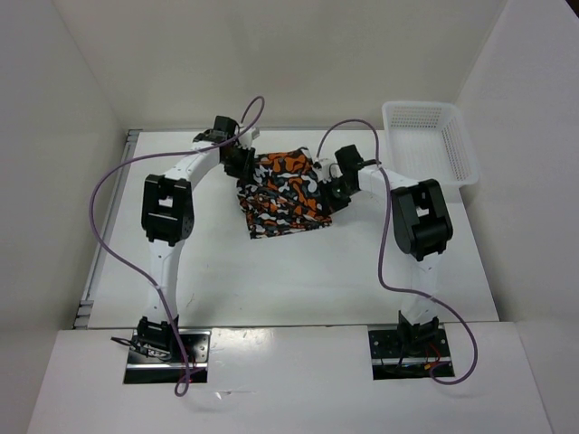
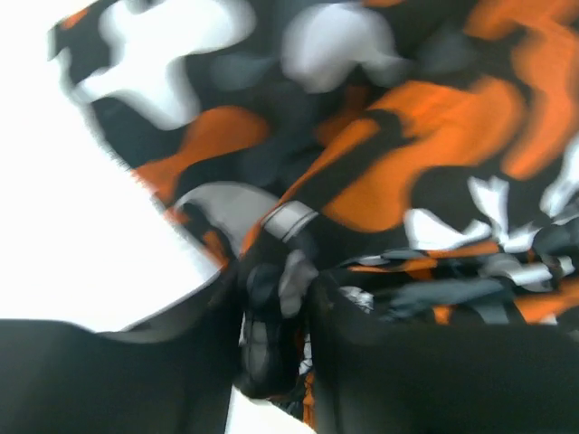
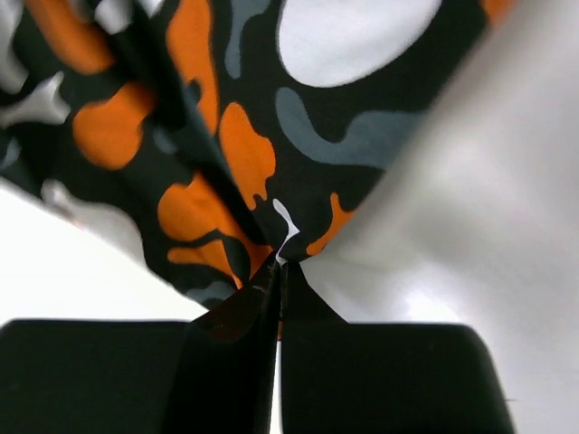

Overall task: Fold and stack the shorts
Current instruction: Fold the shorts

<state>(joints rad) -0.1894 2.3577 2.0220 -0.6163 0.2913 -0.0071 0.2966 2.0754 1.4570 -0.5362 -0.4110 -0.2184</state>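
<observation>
- Top view: the shorts (image 1: 285,194) lie bunched on the counter (image 1: 271,280) toward the middle of its far edge. The left claw (image 1: 238,163) is at their left side and the right claw (image 1: 336,187) at their right. A white mesh basket (image 1: 430,140) sits at the far right corner. From here neither claw's jaws can be read, and the arms cover both cloth edges.
- Left wrist view: the jaws are partly open around a thick wad of the shorts' cloth. The picture is blurred, so how many layers lie between the jaws is unclear. Taking more than one layer would likely drag the whole pile rather than fold it.
- Right wrist view: the jaws are pressed together on only the very tip of a cloth corner. So slight a hold could slip once the cloth is pulled, leaving a lopsided fold. The rest of the shorts runs out of frame.
</observation>
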